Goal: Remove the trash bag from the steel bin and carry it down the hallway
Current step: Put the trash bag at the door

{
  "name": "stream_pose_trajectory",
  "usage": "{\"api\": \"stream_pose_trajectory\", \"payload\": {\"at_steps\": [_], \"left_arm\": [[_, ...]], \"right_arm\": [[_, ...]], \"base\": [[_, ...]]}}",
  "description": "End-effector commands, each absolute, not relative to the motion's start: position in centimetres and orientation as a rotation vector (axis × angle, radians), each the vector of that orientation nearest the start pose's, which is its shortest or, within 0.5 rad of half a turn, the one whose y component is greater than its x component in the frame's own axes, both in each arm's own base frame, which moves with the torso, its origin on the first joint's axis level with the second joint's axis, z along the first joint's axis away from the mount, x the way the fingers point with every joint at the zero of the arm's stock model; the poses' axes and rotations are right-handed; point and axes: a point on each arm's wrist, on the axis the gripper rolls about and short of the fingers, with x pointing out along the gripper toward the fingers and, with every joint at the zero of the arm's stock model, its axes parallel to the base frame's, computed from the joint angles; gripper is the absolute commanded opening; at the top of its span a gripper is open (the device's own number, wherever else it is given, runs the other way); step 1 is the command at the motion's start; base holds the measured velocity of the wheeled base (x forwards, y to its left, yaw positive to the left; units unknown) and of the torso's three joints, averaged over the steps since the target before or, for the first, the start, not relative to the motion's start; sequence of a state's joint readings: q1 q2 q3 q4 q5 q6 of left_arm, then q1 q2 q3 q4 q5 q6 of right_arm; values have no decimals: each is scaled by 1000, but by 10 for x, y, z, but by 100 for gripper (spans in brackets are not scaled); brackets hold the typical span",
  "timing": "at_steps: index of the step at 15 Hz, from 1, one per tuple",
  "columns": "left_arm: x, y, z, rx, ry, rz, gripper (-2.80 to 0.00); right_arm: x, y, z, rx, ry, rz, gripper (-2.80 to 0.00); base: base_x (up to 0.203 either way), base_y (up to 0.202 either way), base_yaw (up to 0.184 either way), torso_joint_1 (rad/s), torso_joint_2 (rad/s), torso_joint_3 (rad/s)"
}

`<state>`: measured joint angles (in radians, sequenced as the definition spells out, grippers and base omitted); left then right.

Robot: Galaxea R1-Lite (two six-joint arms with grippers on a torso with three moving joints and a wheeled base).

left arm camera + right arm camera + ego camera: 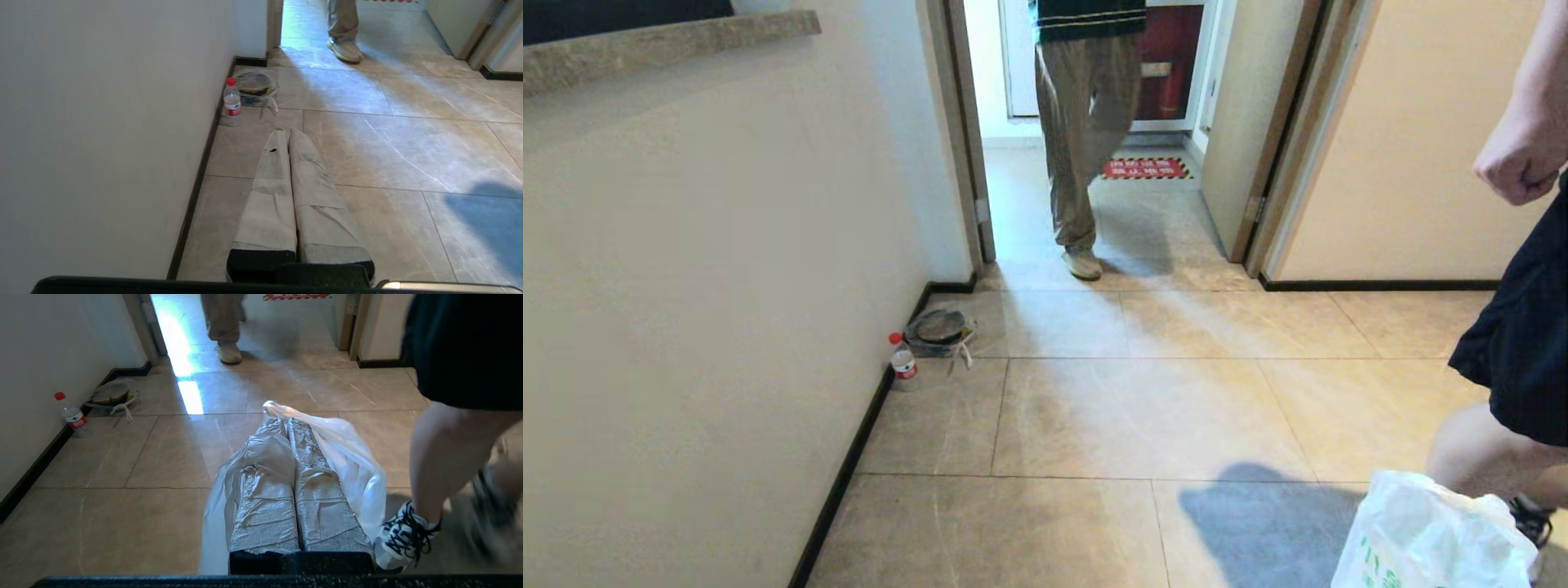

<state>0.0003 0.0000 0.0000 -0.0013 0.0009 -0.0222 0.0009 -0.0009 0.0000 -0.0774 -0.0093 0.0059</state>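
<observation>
The trash bag [1429, 531], thin white plastic with green print, hangs at the lower right edge of the head view. In the right wrist view its film [355, 465] drapes over and around both taped fingers of my right gripper [286, 422], which is shut on it. My left gripper [286, 132] points along the floor near the left wall, shut with nothing between its fingers. The steel bin is out of view. The hallway [1143, 220] opens through the doorway ahead, with a red striped floor sign [1146, 168] and a cabinet of red extinguishers [1172, 73].
One person [1086, 122] stands in the doorway ahead. Another person [1519, 327] is close on my right, a shoe [404, 535] beside the bag. A water bottle [903, 357] and a bagged bowl [941, 329] sit by the left wall's black skirting.
</observation>
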Motion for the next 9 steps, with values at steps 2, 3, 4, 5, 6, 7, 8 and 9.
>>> {"api": "stream_pose_trajectory", "payload": {"at_steps": [2, 3, 4, 5, 6, 7, 8, 9], "left_arm": [[-23, 0, 76, -23, -2, 2, -280], [-23, 0, 76, -23, -2, 2, -280], [-23, 0, 76, -23, -2, 2, -280], [-23, 0, 76, -23, -2, 2, -280], [-23, 0, 76, -23, -2, 2, -280], [-23, 0, 76, -23, -2, 2, -280], [-23, 0, 76, -23, -2, 2, -280], [-23, 0, 76, -23, -2, 2, -280]], "right_arm": [[-21, 0, 75, 6, -48, -9, -280], [-21, 0, 75, 6, -49, -9, -280], [-21, 0, 75, 6, -49, -11, -280], [-21, 0, 75, 6, -49, -11, -280], [-21, 0, 75, 6, -49, -11, -280], [-21, 0, 75, 6, -49, -11, -280], [-21, 0, 75, 6, -49, -11, -280], [-21, 0, 75, 6, -49, -11, -280]], "base": [[0, 0, 0, 0, 0, 0], [0, 0, 0, 0, 0, 0], [0, 0, 0, 0, 0, 0], [0, 0, 0, 0, 0, 0], [0, 0, 0, 0, 0, 0], [0, 0, 0, 0, 0, 0], [0, 0, 0, 0, 0, 0], [0, 0, 0, 0, 0, 0]]}}
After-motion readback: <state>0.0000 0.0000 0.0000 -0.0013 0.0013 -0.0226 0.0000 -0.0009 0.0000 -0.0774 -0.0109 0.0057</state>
